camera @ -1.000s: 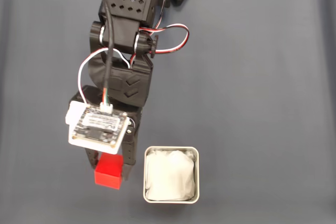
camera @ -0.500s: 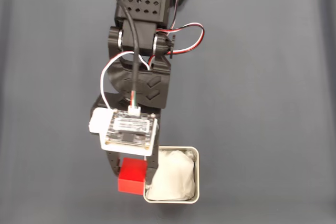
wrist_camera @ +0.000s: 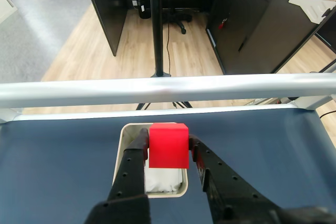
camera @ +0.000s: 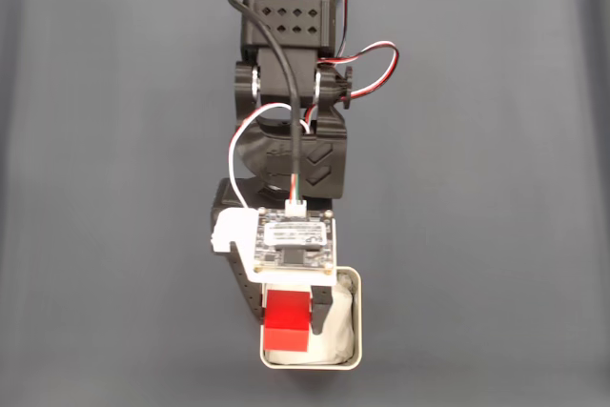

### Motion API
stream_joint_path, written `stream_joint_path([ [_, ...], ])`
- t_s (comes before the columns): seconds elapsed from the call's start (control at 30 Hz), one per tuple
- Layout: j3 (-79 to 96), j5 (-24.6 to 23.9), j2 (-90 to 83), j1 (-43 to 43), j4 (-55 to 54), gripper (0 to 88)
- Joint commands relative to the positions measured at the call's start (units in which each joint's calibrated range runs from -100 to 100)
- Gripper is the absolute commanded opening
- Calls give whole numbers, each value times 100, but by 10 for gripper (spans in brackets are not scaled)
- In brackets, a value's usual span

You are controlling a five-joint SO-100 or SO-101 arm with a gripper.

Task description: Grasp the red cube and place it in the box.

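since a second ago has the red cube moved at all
Yes. In the fixed view the red cube, held by the gripper, has shifted right: it was clear of the box on its left, and now sits over the box's left part.

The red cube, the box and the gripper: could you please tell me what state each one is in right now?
red cube: clamped between the gripper fingers, held over the left part of the box in the fixed view, not yet released.
box: upright and open-topped, white lining inside, no cube resting in it yet.
gripper: shut on the red cube, one finger on each side.
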Motion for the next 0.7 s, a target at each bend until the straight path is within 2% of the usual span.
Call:
stream_joint_path([
  [0.0,73,83,-386,-91,-251,61],
  [0.67,684,112,-611,-283,-571,60],
])
